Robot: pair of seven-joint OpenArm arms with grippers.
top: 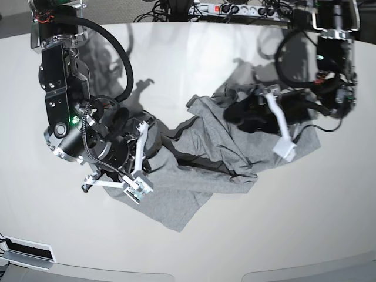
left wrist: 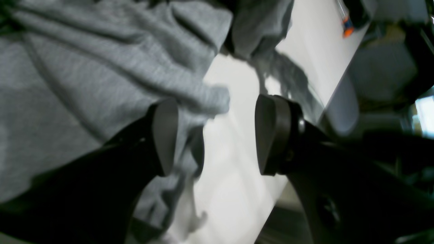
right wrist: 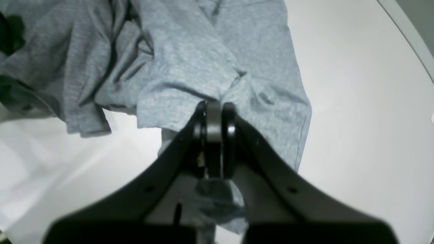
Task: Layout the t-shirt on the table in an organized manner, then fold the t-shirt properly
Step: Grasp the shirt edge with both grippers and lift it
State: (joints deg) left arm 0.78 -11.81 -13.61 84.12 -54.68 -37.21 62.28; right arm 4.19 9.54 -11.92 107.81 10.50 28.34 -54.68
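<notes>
The heather-grey t-shirt (top: 205,147) lies crumpled and bunched across the middle of the white table (top: 188,53). My right gripper (right wrist: 214,105) is shut, pinching a fold of the t-shirt (right wrist: 190,61) at its near-left part; in the base view this gripper (top: 138,179) sits on the left. My left gripper (left wrist: 216,115) is part open, well above the table (left wrist: 237,176) at the shirt's far-right side. A fold of the t-shirt (left wrist: 84,78) shows just past its left pad (left wrist: 166,135), below the gap. In the base view the left gripper (top: 282,144) is partly dark against the cloth.
A power strip (top: 235,9) with cables runs along the table's back edge. An orange-tipped object (left wrist: 347,27) lies near the table's edge in the left wrist view. The table's curved rim (right wrist: 407,30) is close on the right in the right wrist view.
</notes>
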